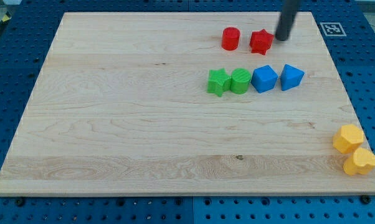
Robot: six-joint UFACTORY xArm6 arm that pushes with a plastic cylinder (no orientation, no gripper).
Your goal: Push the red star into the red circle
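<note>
while the rod stands at the view's top right, its tip point(280, 38) rests just beside the right edge of the red star point(261, 42), touching it or very nearly; contact cannot be settled from this one camera view. the red star lies near the top of the wooden bench point(113, 124), and the red circle point(230, 38) sits just to its left with a narrow gap between them. the step in hand appears to be the push itself, at or just before first contact. the next move calls for a short slide toward the view's left, kept level with the star's middle so that the block does not turn aside and miss the circle. no pincer is fitted to this arm, so nothing spreads, presses together or pinches; the bare rod holds nothing. below lies a row of four, from left to right: green star point(218, 81), green circle point(240, 81), blue block point(264, 79) and a second blue block point(292, 77). two yellow blocks point(355, 149) touch at the bottom right corner.
</note>
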